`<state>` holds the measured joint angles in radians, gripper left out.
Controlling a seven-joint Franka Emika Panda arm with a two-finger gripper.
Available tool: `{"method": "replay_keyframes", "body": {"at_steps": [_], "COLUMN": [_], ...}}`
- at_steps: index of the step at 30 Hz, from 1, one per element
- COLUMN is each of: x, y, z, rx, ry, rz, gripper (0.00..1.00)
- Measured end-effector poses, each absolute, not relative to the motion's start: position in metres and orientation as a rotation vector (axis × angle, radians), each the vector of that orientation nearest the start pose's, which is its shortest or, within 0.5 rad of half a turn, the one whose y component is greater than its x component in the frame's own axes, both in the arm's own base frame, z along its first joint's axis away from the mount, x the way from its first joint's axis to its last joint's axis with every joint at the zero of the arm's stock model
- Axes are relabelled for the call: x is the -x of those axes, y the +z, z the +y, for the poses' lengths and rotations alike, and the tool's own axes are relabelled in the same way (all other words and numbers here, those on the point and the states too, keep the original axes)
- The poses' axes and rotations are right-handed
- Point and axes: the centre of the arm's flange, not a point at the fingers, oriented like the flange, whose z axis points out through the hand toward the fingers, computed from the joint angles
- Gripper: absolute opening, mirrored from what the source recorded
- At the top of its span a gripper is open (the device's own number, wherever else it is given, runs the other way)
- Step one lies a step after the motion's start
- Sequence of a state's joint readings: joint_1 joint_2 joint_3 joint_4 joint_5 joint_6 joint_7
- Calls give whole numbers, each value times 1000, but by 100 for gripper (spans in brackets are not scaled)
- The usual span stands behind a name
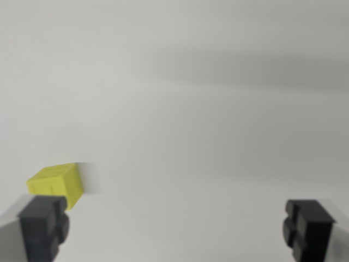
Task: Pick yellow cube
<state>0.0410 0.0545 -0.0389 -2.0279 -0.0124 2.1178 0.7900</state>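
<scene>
By left pad, yellow cube [57, 184] corner-on

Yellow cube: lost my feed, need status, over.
Gripper open, empty. Yellow cube on the white surface, behind the finger on the wrist view's left, not between fingers. Nothing in the way.

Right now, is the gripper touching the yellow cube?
Cannot tell. In the wrist view the left finger overlaps the cube, hiding any gap, and the picture is blurred.

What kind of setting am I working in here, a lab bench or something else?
Probably a bare test tabletop, though the blurred view shows little. A plain light grey surface fills the frame, holding only a yellow cube near the left finger of the open hand. Nothing domestic or industrial shows.
</scene>
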Motion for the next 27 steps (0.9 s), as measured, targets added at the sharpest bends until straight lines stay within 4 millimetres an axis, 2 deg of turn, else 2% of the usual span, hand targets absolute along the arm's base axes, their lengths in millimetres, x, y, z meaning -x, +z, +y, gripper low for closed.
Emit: {"method": "replay_keyframes", "body": {"at_steps": [27], "x": [-530], "y": [357], "z": [46], "rx": [2934], "ry": [-44], "rz": [1119], "gripper": [100]}}
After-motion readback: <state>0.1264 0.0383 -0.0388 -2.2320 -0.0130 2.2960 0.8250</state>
